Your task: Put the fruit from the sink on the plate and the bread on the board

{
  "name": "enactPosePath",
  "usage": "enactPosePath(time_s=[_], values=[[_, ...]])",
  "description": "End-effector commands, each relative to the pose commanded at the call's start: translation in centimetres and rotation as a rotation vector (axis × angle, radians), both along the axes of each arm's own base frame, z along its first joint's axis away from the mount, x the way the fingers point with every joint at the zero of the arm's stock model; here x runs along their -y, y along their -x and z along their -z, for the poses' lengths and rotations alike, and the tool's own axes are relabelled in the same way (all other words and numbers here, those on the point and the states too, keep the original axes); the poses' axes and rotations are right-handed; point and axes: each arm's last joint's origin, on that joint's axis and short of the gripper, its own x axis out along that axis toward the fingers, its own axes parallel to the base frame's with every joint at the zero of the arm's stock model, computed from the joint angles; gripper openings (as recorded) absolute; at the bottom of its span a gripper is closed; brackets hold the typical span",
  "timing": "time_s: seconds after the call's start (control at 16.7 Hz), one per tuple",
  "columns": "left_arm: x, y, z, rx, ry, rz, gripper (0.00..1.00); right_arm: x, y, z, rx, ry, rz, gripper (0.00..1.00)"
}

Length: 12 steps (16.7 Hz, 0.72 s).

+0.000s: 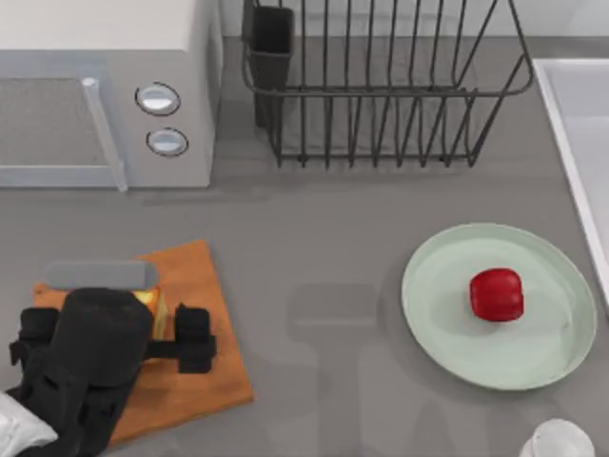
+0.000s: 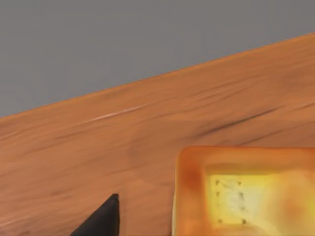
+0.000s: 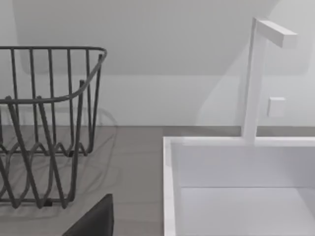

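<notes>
A microwave [image 1: 105,90] sits at the grey surface's [image 1: 324,248] back left, a wire rack [image 1: 381,86] beside it, a plate [image 1: 557,440] front right.

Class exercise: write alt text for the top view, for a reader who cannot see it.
The left hand sits over the bread on the orange board at the table's left. At right, a red fruit lies on the mint plate, beside the sink.

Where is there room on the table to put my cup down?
The open grey stretch between the board and the plate, below the dish rack, is bare. It's crowded at the left, where the left claw sits over the bread.
</notes>
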Motion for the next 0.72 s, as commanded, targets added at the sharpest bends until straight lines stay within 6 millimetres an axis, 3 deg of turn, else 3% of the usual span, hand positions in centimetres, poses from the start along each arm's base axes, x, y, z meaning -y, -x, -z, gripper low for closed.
enactPosePath(time_s=[0.36,0.72], values=[[-0.5,-0.1,-1.5,0.061,0.039,-0.005,1.00,0.0,0.0,0.0,0.000,0.000,0.000,1.00],[-3.3,1.2,-5.0,0.209,0.113,-0.009,1.00,0.0,0.0,0.0,0.000,0.000,0.000,1.00]])
